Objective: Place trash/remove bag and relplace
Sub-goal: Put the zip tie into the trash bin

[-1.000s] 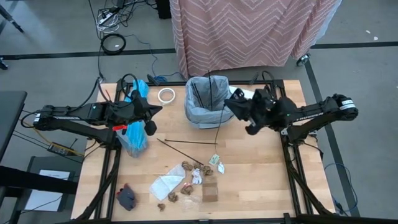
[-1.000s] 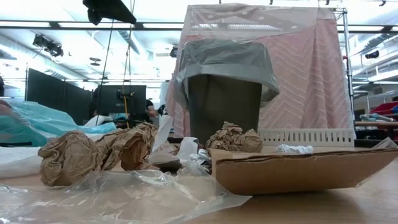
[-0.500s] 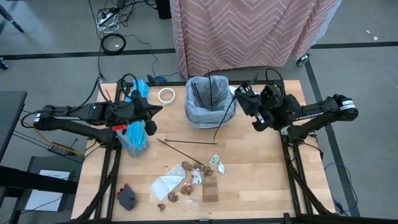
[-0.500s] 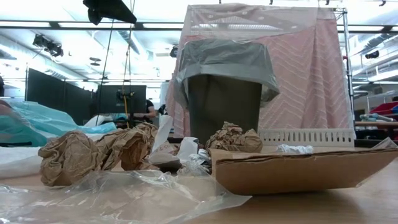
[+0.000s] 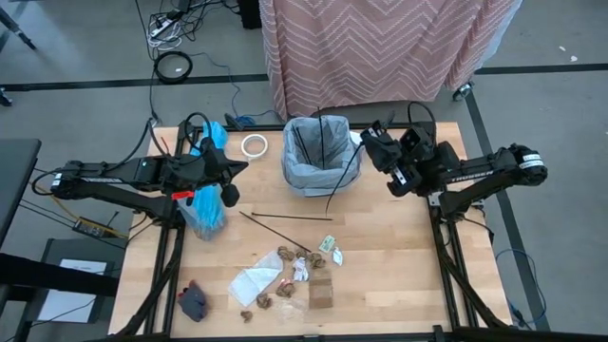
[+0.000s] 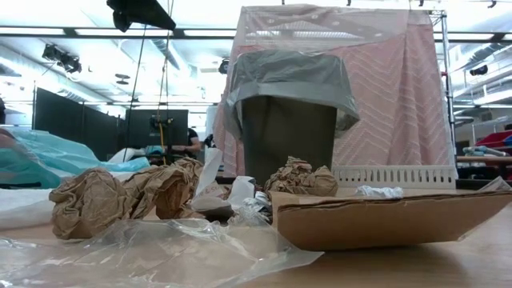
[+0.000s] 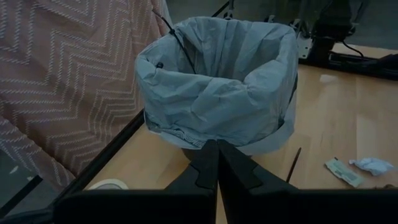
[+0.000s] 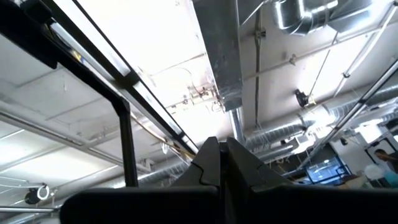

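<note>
The bin [image 5: 321,154] stands at the upper middle of the high view, lined with the grey bag [image 7: 217,93], whose rim folds loosely over the edge. A few thin dark sticks [image 5: 306,150] lean inside it, and another stick [image 5: 285,224] lies on the tabletop [image 5: 399,275] just below. The rest of the trash [image 5: 294,271], brown paper wads, a cardboard scrap and white wrapper bits, is scattered at the lower middle. The turquoise bag [image 5: 204,204] lies at the left under the left arm.

The left gripper [image 5: 228,180], left of the bin, has its jaws closed and empty. The right gripper [image 5: 372,144], just right of the bin with its camera tilted up toward the ceiling, also has its jaws pressed together, holding a thin dark stick.

The wads look light and springy, easy to pinch anywhere. The sticks are stiff and thin, best taken mid-length. The bag is thin, crinkly and likely slippery, so the folded rim or a handle is the place to grip.
</note>
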Action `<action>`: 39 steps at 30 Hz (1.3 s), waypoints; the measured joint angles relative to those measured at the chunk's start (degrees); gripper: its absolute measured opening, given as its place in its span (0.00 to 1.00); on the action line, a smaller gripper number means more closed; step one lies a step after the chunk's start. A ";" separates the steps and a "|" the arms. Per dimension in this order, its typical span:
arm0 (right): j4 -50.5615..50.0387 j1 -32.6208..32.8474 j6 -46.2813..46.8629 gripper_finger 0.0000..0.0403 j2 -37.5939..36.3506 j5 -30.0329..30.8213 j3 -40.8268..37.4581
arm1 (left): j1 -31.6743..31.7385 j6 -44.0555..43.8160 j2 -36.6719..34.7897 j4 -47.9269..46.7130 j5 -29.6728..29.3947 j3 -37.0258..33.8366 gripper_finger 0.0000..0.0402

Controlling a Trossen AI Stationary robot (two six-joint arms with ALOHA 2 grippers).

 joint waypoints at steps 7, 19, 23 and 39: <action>4.28 -3.08 0.27 0.00 0.00 -2.56 0.00 | 0.01 -0.02 0.00 0.00 0.00 0.00 0.04; 6.16 -18.30 2.88 0.00 -1.04 -10.88 0.00 | 0.00 -0.02 0.00 0.02 0.00 0.00 0.04; -2.33 -23.40 1.29 0.00 -1.01 -14.64 0.02 | 0.01 -0.02 0.00 0.03 0.00 0.00 0.04; -38.71 -31.70 -2.98 0.02 3.28 -20.83 0.00 | 0.00 -0.03 0.07 -0.01 -0.02 0.00 0.04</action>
